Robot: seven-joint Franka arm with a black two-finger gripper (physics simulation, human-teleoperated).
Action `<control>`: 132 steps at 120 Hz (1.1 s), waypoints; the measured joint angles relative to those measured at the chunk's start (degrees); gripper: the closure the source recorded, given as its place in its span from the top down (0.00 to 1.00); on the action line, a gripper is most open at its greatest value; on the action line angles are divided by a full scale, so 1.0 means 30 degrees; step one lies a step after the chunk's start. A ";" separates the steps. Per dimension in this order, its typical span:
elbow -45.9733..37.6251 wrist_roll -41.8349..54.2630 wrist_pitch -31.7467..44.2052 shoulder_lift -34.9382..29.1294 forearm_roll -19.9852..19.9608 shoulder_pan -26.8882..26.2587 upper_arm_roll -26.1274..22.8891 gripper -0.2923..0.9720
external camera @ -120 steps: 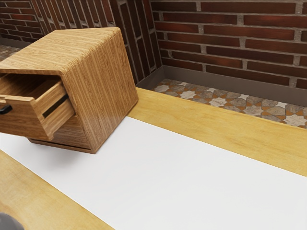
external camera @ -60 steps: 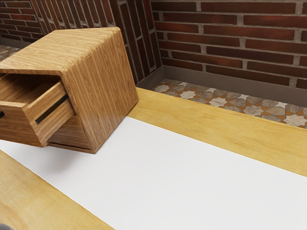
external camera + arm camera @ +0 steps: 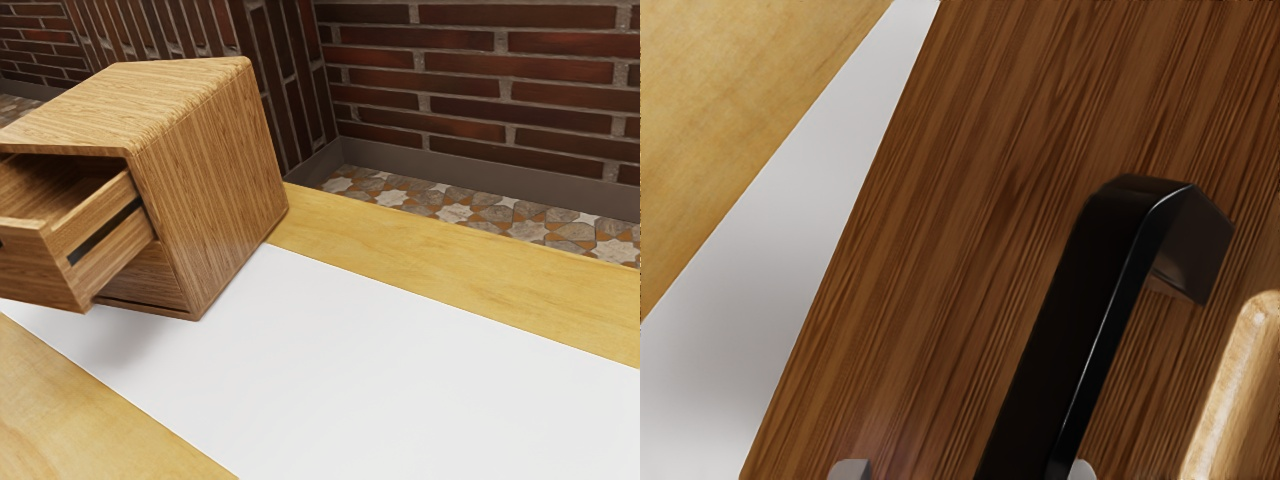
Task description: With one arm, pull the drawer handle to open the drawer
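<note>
At the exterior view's left edge, the drawer (image 3: 60, 235) stands partly pulled out of the wooden cabinet (image 3: 200, 150). The cabinet sits in the upper left on the table (image 3: 450, 270) and its white strip (image 3: 350, 370), and a brick wall (image 3: 480, 70) runs across the upper right. In the wrist view, the black drawer handle (image 3: 1110, 320) crosses the lower right, close under our gripper (image 3: 962, 472) (open or clamped, we cannot tell).

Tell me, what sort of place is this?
Probably a simulated indoor room, perhaps a workshop corner: red brick walls, a patterned tile floor, and a wooden table carrying a small wooden drawer cabinet.
</note>
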 joint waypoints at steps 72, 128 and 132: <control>-0.1034 0.0078 -0.0318 -0.0726 0.0579 -0.0724 0.1749 0.36; 0.4074 -0.1231 -0.2115 -0.1527 0.3970 -0.1340 0.2256 0.40; 0.5180 -0.1628 -0.2709 -0.1568 0.5003 -0.1418 0.2278 0.44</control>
